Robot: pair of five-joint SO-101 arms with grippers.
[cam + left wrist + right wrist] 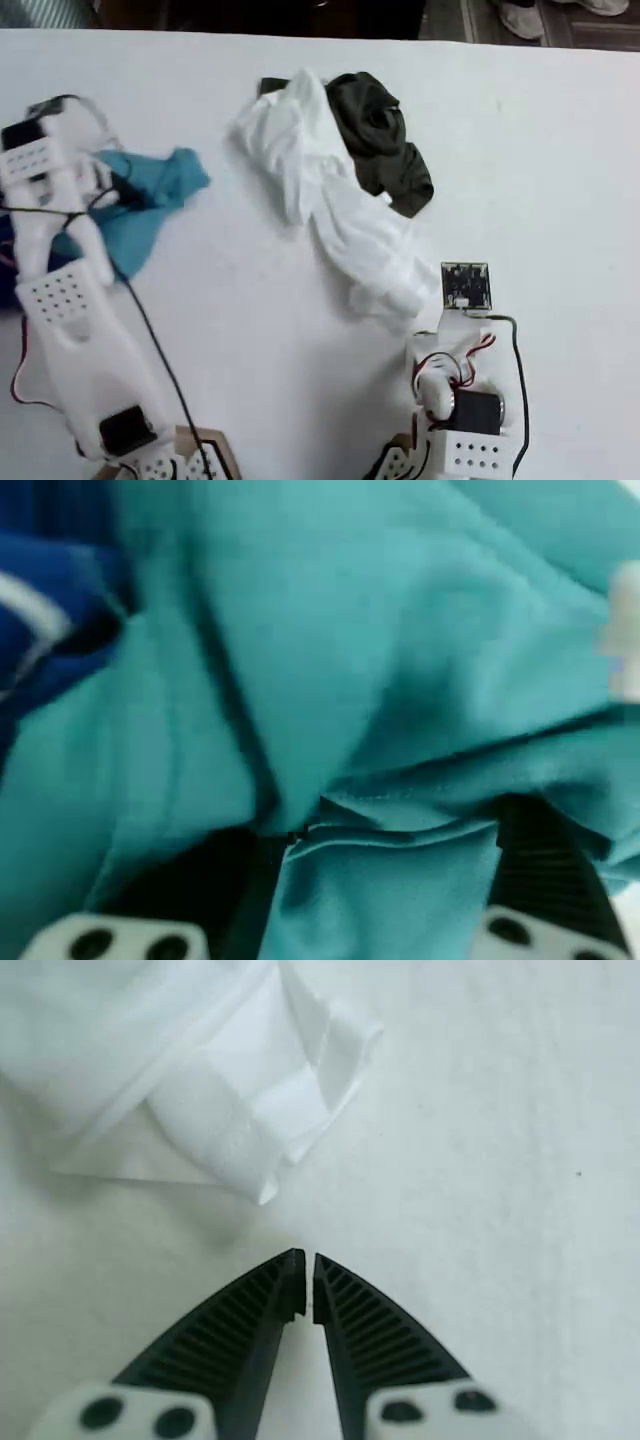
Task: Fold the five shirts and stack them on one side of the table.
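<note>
A teal shirt lies crumpled at the left of the table, and my left gripper is down on it. In the left wrist view the gripper is open, with folds of the teal shirt bunched between its fingers. A dark blue shirt lies beside the teal one, at the table's left edge. A white shirt sprawls across the middle, overlapping a dark olive shirt. My right gripper is shut and empty, just short of a folded edge of the white shirt.
The white table has bare room on the right and along the front middle. Both arm bases stand at the near edge, with cables trailing from the left arm.
</note>
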